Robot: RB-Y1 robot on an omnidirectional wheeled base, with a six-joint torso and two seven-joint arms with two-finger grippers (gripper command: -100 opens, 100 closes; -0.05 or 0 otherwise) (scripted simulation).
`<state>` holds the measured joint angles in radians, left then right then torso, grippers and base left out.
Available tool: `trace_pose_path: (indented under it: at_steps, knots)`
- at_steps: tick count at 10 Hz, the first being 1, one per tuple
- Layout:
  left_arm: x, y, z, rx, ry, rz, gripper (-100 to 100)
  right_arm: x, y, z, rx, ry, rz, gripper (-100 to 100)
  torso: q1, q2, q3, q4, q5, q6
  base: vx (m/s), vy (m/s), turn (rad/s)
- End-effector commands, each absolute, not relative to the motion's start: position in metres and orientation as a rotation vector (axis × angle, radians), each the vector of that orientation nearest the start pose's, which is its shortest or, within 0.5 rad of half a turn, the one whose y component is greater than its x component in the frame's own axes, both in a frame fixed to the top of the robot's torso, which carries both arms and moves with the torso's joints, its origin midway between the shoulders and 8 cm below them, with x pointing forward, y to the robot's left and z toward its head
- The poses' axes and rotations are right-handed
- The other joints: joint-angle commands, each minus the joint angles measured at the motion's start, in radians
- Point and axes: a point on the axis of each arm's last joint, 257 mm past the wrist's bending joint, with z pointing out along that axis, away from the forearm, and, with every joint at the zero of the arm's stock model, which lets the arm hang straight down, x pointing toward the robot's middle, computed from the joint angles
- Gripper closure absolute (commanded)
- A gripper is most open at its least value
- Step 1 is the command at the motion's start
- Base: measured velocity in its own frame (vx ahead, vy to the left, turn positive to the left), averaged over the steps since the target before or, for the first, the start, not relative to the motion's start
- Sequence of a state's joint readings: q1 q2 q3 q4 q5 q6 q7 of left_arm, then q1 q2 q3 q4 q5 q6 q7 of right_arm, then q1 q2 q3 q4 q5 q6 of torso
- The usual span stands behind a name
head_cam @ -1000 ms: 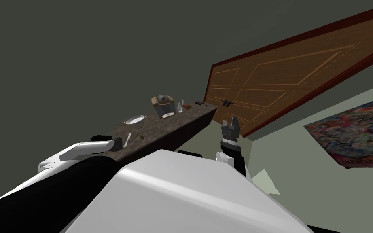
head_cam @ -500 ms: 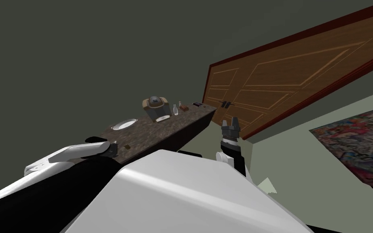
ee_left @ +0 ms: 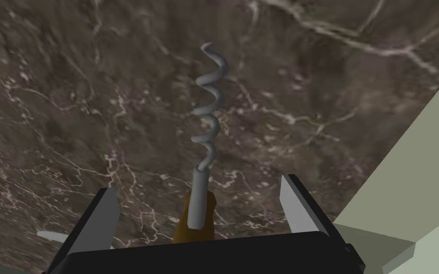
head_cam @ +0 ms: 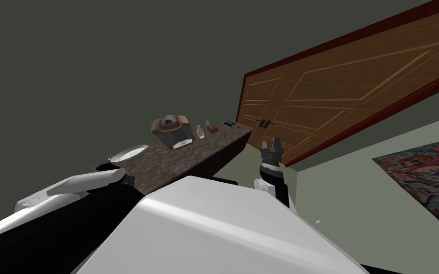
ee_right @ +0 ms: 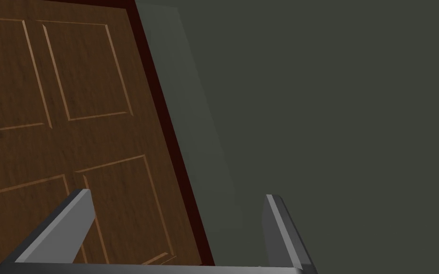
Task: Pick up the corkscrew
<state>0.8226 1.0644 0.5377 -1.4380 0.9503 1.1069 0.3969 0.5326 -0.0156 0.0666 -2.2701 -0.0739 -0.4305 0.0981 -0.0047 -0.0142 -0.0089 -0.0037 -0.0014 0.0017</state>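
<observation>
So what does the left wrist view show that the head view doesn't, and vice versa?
Left wrist view: the corkscrew, grey spiral and brown handle, between the open fingers of the left gripper. Head view: a white plate, coffee machine, glass bottle, wooden double door and the right gripper, raised. Both: the dark marbled countertop.

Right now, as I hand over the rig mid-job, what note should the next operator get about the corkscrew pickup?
Left gripper: open, low over the dark marbled counter, one finger on each side of the corkscrew.
Corkscrew: on the counter, brown handle at the gripper body, grey spiral pointing away; neither finger touches it.
Right gripper: open, empty, raised near the wooden door.
Done: approach and alignment.
Left: close on the handle, then lift.
</observation>
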Motion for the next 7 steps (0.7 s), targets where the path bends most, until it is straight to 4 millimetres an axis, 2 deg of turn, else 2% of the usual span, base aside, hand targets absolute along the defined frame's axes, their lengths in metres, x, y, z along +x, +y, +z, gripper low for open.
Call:
trace_pose_path:
  at_steps: [1,2,3,4,5,6,7]
  knots:
    - [0.031,0.73,-0.313,-2.629,0.872,0.25,-100,0.357,-0.269,-0.006,0.751,0.689,1.29,0,0.0,0.0,0.0,0.0,0.0,0.0,0.072,-0.043,0.001]
    - [0.03,0.729,-0.313,-2.634,0.871,0.253,0,0.357,-0.269,-0.005,0.751,0.688,1.29,0,0.003,0.006,0.003,0.001,0.0,0.0,0.015,-0.008,0.001]
    - [0.024,0.73,-0.327,-2.635,0.862,0.247,-100,0.357,-0.269,-0.005,0.751,0.688,1.29,0,0.005,0.01,0.006,0.002,0.001,0.0,0.002,0.019,-0.035]
    - [0.021,0.73,-0.333,-2.636,0.858,0.244,-100,0.357,-0.269,-0.005,0.751,0.688,1.29,0,0.007,0.012,0.007,0.003,0.002,0.0,-0.007,0.046,-0.03]
    - [0.024,0.728,-0.33,-2.637,0.86,0.247,-100,0.357,-0.269,-0.005,0.751,0.689,1.29,0,0.01,0.014,0.008,0.003,0.002,-0.001,-0.003,0.023,-0.007]
    - [0.024,0.728,-0.331,-2.636,0.861,0.246,100,0.357,-0.269,-0.005,0.751,0.689,1.29,0,0.008,0.014,0.008,0.003,0.002,-0.001,0.0,0.0,0.0]
    - [0.024,0.728,-0.331,-2.636,0.861,0.246,100,0.357,-0.269,-0.005,0.751,0.689,1.29,0,0.007,0.014,0.008,0.003,0.002,-0.001,0.0,0.0,0.0]
